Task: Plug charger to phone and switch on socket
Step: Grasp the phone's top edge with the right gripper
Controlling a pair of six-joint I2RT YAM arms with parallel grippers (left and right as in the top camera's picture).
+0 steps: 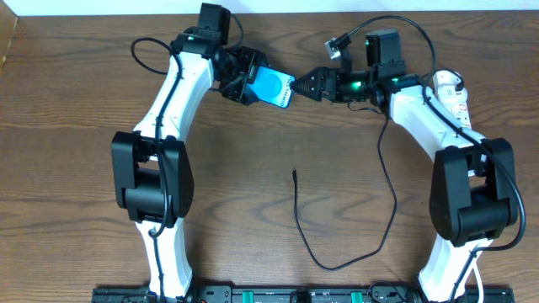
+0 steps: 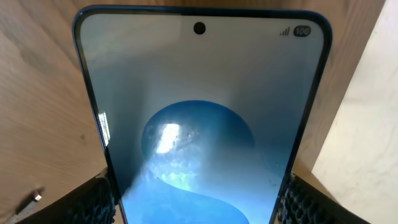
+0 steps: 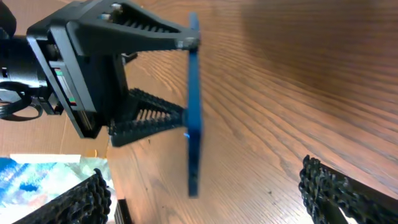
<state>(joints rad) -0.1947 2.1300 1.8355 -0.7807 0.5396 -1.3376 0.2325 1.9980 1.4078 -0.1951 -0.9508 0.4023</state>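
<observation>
Charger point(image 1: 388, 202): black cable lying loose on the bench point(image 1: 76, 210). It loops close to the near edge, right of the middle, then climbs toward the far right until it passes behind the right arm point(image 1: 421, 114). Where it ends cannot be told.
Plug tip point(image 1: 294, 173): free end of the cable, flat on the wood about mid-bench. It is well apart from the phone and touched by neither claw.
Socket point(image 1: 456, 99): white strip with red markings near the far right corner, partly covered by the right arm. The state of its switches is too small to read.
Right claw point(image 1: 296, 87): toward the far edge, just right of centre, pointing left at the phone. It is released, and in its wrist view the fingers point(image 3: 87, 196) stand wide apart with nothing between the pads. The phone's edge is just ahead of them.
Phone point(image 1: 272, 86): off the bench near the middle of the far edge, with its blue screen lit. It shows edge-on to the right wrist camera, and its free end faces the right claw.
Left claw point(image 1: 249, 82): near the far edge, left of centre, clenched on the phone. Its textured fingers point(image 2: 99, 199) press both long sides.
</observation>
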